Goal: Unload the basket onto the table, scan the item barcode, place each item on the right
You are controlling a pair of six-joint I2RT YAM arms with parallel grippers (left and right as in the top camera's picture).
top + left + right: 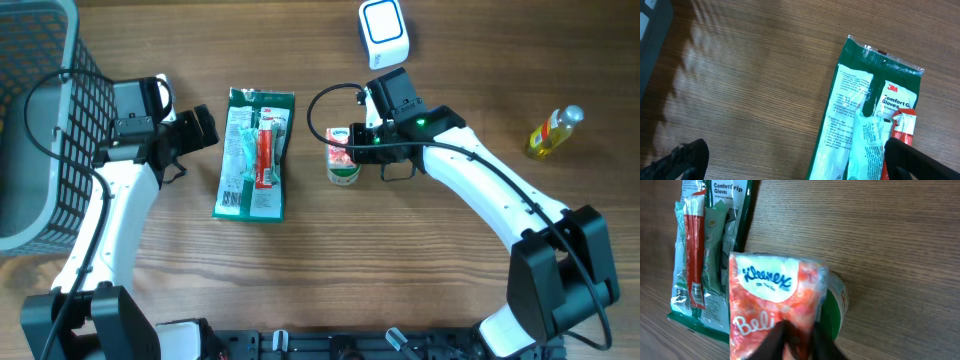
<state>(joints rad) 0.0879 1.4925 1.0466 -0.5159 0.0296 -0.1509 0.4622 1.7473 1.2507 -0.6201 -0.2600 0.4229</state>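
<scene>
Right pincer (795, 342) was clamped on one end of the soft pink-and-white plastic Kleenex tissue pack (775, 305), fingers pinching the wrap from both sides. The pack sat mid-desk, a bit toward the far edge, resting against and partly over a round green-and-white tub (836, 300). It was likely gripped at the end so the printed faces stay clear for scanning. Couldn't tell which face carried the barcode.

White boxy scanner with a blue-rimmed face (383, 30) sat at the far edge, just beyond the right arm, so presenting the pack should need only a short reach.

Left pincer (200, 130) was wide apart and held nothing. It sat just beside the left side of the flat green plastic packet of gloves (255, 155), near but not touching, probably waiting its turn.

Grey mesh basket (40, 120) was at the left edge, probably for scanned goods. Small yellow bottle (555, 132) was near the right edge, well apart from everything else.
</scene>
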